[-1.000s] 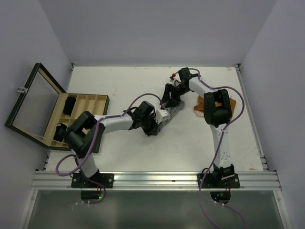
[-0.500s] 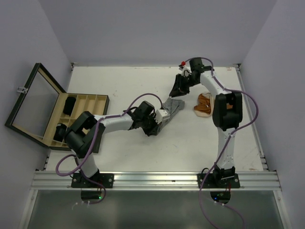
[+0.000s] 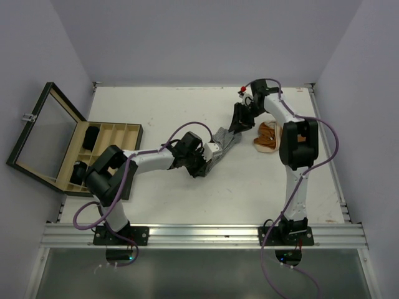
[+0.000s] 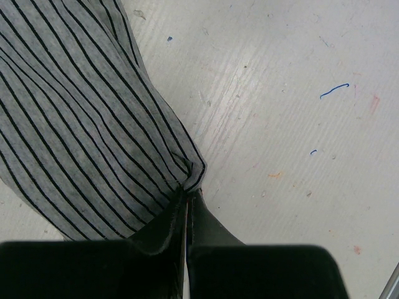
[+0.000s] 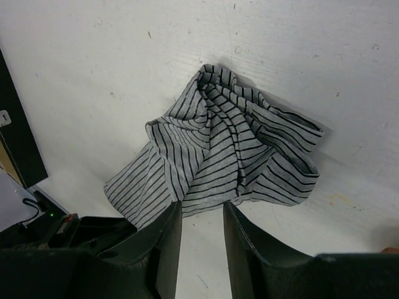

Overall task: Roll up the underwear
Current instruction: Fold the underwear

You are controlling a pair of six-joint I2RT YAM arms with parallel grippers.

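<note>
While pinching a fold of the grey striped underwear [image 4: 81, 124] tight in the left gripper [image 4: 189, 199], poises the right gripper [image 5: 201, 208] just over the same garment, with jaws narrowly apart and nothing between them. Finds the cloth not rolled but bunched (a heap of folds at its far end, a flatter tail toward the pinch), right of the middle of the table [image 3: 187, 205] and nearer the far edge than the near one, just beside the orange-brown underwear [image 3: 267, 135].

Risks plenty from here: closing on the top layer alone and dragging the heap instead of turning it; pulling against the pinch and stretching the cloth taut or tugging it loose; catching the orange-brown piece, so near, in the same sweep; knocking one arm against the other, with both crowded over one small garment. Could also end in a slack, lopsided roll, judging by the uneven folds.

Shows a white surface, scuffed and flecked with pen marks, closed in by plain pale walls [image 3: 187, 43] on three sides. Leaves the open wooden box [image 3: 118, 126] at the left edge, well apart, with black underwear [image 3: 91, 137] in two of its compartments.
</note>
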